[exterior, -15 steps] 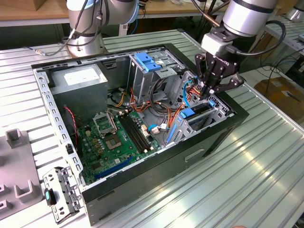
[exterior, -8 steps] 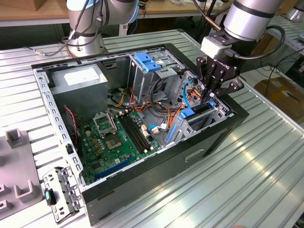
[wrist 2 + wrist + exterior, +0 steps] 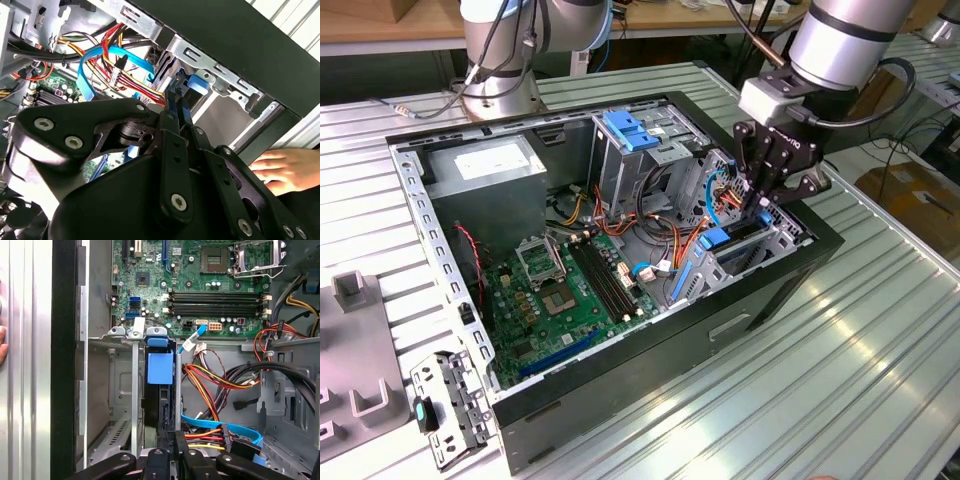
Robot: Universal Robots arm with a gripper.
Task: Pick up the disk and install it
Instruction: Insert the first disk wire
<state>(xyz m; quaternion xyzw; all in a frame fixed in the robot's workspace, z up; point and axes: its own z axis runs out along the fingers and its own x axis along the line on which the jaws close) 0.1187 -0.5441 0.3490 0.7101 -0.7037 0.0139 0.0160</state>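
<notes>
Inside the drive bay at the front corner of the open computer case (image 3: pixel 620 300), the disk (image 3: pixel 159 390) stands on edge, its blue carrier tab toward the motherboard (image 3: pixel 200 285) and its dark body running back along the bay's metal rails. Most of its length sits within the bay (image 3: pixel 120 390), so the pick-up looks done and the install well advanced; whether the carrier has latched home cannot be told from these pictures, so some final seating may remain.

The pincer (image 3: pixel 172 452) sits right at the disk's rear end, in line with its edge. In the first wrist view the two dark fingers (image 3: pixel 181 450) come close together at that end, and in the second wrist view they run side by side toward the blue carrier (image 3: pixel 192 85). They appear nearly together with the thin edge of the disk between or just ahead of them, but I cannot tell whether they pinch it or merely press against it.

In the exterior view the pincer (image 3: pixel 760 200) hangs over the bay, with the blue carrier (image 3: pixel 735 238) just beneath it. Red, yellow and orange wiring and flat blue cables (image 3: pixel 220 425) lie just beside the bay. A person's hand (image 3: pixel 282 170) rests on the ribbed worktop (image 3: pixel 800 400) outside the case wall.
</notes>
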